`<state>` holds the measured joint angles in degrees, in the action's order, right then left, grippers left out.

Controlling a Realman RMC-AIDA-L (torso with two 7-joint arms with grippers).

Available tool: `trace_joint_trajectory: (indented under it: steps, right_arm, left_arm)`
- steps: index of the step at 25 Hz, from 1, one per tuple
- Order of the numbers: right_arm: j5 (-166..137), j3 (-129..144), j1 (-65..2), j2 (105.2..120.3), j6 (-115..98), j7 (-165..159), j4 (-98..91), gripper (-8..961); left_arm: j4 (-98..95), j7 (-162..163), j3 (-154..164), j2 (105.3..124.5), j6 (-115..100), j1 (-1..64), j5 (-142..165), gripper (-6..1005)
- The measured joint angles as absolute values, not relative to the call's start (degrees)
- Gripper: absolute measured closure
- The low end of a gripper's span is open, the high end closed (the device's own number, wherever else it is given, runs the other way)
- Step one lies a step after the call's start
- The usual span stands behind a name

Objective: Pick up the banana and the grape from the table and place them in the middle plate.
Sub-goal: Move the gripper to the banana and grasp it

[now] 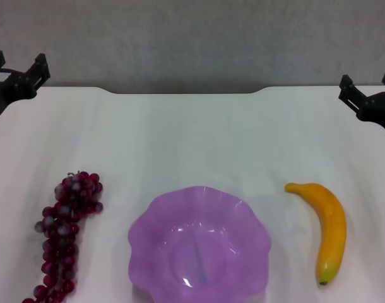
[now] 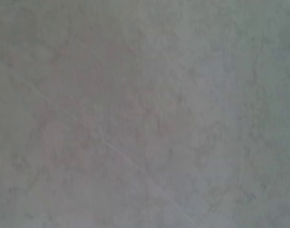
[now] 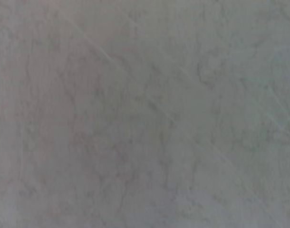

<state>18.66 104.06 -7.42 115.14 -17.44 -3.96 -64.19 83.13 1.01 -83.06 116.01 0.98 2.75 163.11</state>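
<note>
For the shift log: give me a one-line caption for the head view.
Purple middle plate empty on the table, grape left, banana right, left gripper and right gripper parked at far corners.

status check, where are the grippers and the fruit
Left gripper and right gripper open, parked at far table corners. Grape left of empty plate, banana right. Nothing blocking.

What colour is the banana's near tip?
Greenish on the banana, clearest in the head view.

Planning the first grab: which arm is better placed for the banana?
Right. The banana lies right of the plate, on the right pincer's side; the left pincer sits at the far left, nearer the grapes.
</note>
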Motion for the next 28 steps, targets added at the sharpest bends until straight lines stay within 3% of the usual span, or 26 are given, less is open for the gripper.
trace_joint_trajectory:
  steps: [10,16,28]
  right_arm:
    - [19.3,104.1,-4.7,115.13,-15.2,-4.0,-68.7,144]
    - [19.3,103.4,-0.5,115.14,2.0,-4.1,-81.9,150]
    - [18.6,99.4,-2.1,115.13,29.5,-6.1,-93.4,163]
  left_arm:
    - [85.7,1.3,-83.0,116.12,2.0,1.5,163.0,243]
    - [88.3,1.1,-83.7,116.04,2.6,-1.2,163.0,243]
    - [88.9,0.8,-84.1,116.02,2.9,-1.2,163.0,243]
